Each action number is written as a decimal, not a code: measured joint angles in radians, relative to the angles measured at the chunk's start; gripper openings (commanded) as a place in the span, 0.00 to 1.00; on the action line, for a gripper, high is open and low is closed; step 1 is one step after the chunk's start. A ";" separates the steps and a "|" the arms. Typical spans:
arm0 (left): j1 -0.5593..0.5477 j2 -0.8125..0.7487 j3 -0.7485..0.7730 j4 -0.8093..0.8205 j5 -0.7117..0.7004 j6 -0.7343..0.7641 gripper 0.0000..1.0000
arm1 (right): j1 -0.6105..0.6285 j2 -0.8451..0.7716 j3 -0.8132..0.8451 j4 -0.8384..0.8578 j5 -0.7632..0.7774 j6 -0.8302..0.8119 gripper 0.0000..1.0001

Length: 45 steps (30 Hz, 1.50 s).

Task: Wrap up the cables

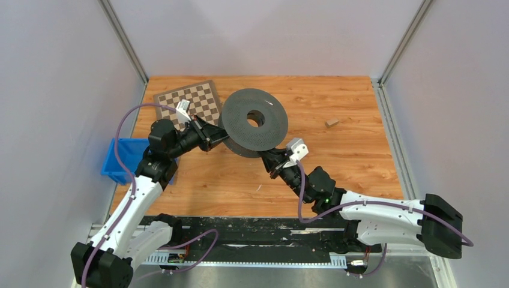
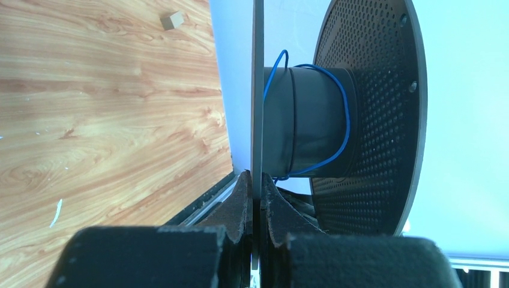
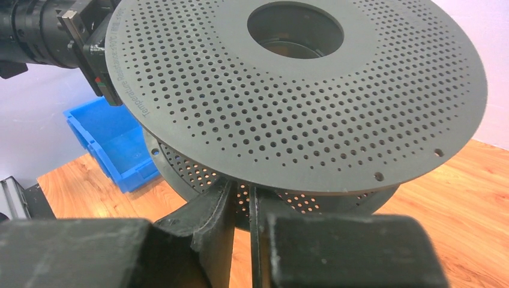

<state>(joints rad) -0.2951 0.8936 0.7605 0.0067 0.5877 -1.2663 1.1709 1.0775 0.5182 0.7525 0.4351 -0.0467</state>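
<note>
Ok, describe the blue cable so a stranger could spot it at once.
Find the big dark perforated spool held above the wooden table. Between its two discs sits a black hub; the cable is the thin blue wire looped loosely round it, the only colour on that dark spool.

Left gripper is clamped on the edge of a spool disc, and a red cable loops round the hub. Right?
Not quite: the cable is blue, not red. The left wrist view shows it looped loosely round the hub, with the left gripper clamped on the edge of the disc.
</note>
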 measured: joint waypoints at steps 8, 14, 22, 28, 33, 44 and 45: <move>0.000 0.005 0.000 0.011 0.006 0.000 0.00 | -0.001 -0.068 -0.015 -0.060 -0.016 0.001 0.15; 0.000 0.021 0.000 0.019 0.007 0.000 0.00 | -0.001 -0.086 -0.043 -0.065 -0.016 0.001 0.17; 0.000 0.023 0.000 0.042 0.010 -0.006 0.00 | -0.001 -0.056 -0.054 0.010 0.019 -0.018 0.18; 0.000 0.019 0.000 0.043 0.014 -0.008 0.00 | -0.001 -0.010 -0.054 0.085 0.058 -0.035 0.09; 0.000 0.006 0.000 0.042 0.018 -0.007 0.00 | -0.001 -0.008 -0.064 0.125 0.099 -0.040 0.15; 0.000 -0.006 -0.012 0.047 0.026 -0.008 0.00 | -0.003 -0.027 -0.097 0.182 0.151 -0.067 0.16; 0.000 -0.007 -0.014 0.047 0.028 -0.008 0.00 | -0.003 -0.029 -0.099 0.189 0.153 -0.071 0.11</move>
<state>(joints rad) -0.2947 0.8864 0.7467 0.0532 0.6159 -1.2743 1.1679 1.0489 0.4194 0.9413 0.5877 -0.1177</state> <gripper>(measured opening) 0.025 0.185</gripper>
